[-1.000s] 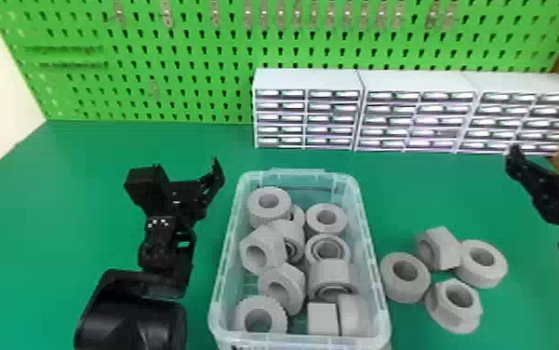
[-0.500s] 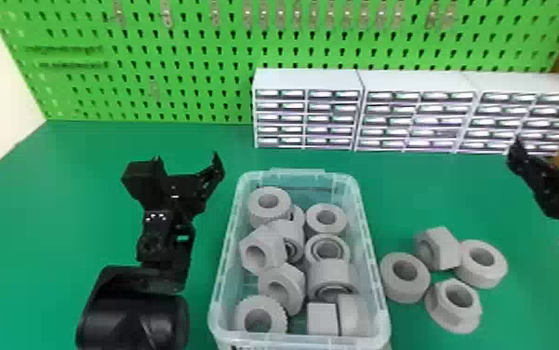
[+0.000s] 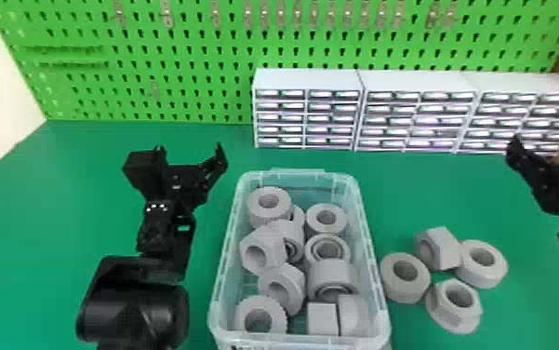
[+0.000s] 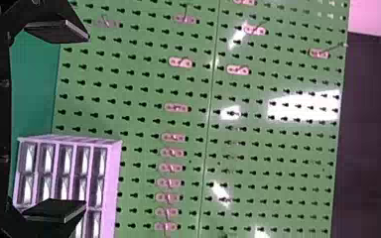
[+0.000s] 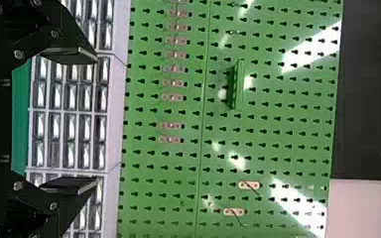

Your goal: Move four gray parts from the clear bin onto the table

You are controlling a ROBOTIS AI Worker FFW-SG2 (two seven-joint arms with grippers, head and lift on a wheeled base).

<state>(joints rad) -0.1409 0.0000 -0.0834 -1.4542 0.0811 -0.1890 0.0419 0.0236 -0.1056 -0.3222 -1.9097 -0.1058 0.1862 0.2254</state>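
1. Clock centred on clear bin (image 3: 301, 341), 12 = away from robot.
2. Left gripper (image 4: 85, 120): above table (image 3: 36, 232), between 10 and 11 o'clock, fingers spread wide, nothing held.
3. Right gripper (image 5: 96, 119): raised at about 2, part open, nothing held.
4. Four gray parts on table at about 3: round part (image 3: 406, 294) nearest bin, tipped nut (image 3: 449, 247), outer round part (image 3: 487, 278), flanged nut (image 3: 451, 315). Count looks met; task probably done, arms should just keep clear.
5. More gray parts (image 3: 331, 274) jumbled inside bin.
6. Main risk: overshoot. Bin is still well stocked, so a policy ignoring the table count could pull a fifth.
7. Right arm dropping toward 3 could knock the cluster; cause is tight spacing. Tipped nut is the likeliest to topple, being up on its side.
8. Left arm swinging toward 3 at low height might clip the bin's rim and shove bin into the nearest round part. Can't tell if those two touch.
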